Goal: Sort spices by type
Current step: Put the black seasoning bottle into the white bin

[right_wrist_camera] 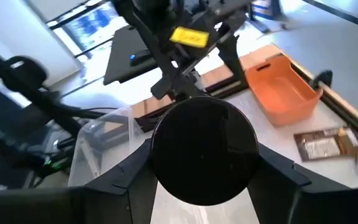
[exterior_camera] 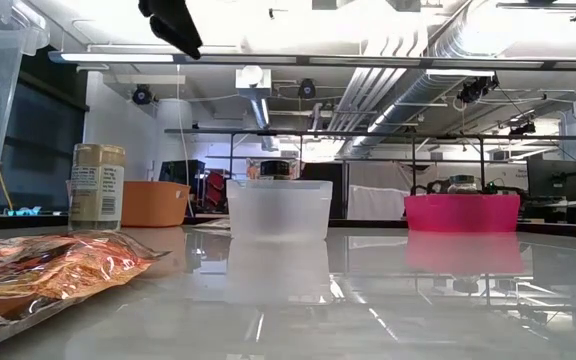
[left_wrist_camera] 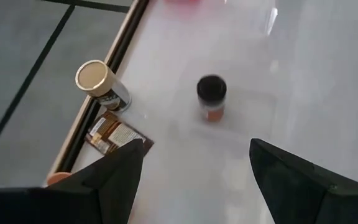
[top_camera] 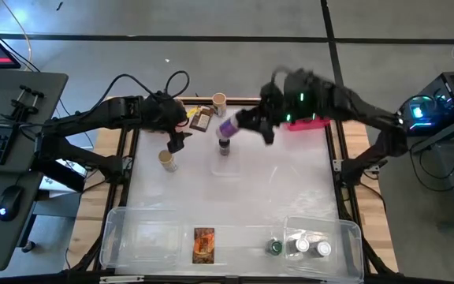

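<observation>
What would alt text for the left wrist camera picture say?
Two open dark gripper fingers frame a white table where a dark-capped spice jar stands alone. Near the table's edge sit a tan-capped jar and a flat brown packet.

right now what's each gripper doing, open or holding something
left gripper: open, empty, above the table.
right gripper: shut on a dark-capped jar.

White glossy table. Near edge: two clear tubs, left and right, with an orange spice packet between them. Mid-table there's a tan-capped jar and a small tub holding a dark-capped jar. Far edge has a brown packet, another tan-capped jar, and a pink bin.
</observation>
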You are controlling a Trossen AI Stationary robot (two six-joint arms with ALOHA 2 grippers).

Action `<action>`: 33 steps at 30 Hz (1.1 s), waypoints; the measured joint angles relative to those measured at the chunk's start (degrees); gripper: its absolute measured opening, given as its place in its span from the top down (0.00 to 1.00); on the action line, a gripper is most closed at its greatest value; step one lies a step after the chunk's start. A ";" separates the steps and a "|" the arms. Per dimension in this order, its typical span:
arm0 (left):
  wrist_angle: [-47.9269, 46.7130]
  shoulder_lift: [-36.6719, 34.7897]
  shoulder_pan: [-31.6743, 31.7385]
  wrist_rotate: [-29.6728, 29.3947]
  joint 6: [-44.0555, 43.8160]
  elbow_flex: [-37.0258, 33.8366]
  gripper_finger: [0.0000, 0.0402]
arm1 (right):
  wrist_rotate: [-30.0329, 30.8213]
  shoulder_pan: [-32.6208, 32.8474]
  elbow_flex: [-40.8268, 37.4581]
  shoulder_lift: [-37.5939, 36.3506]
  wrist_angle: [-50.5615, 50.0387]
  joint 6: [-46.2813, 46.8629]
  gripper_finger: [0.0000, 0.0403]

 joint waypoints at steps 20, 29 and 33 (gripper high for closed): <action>7.59 0.00 -0.42 14.66 -8.99 0.00 0.30 | 13.61 29.44 -0.07 5.05 -5.83 -22.03 0.51; 13.32 0.00 -5.38 22.36 -15.92 0.00 0.30 | 5.73 29.15 -0.07 5.96 2.87 -39.41 0.51; 14.87 0.00 -7.93 22.58 -17.23 0.00 0.30 | 1.60 28.99 -0.07 5.92 14.47 -45.17 0.51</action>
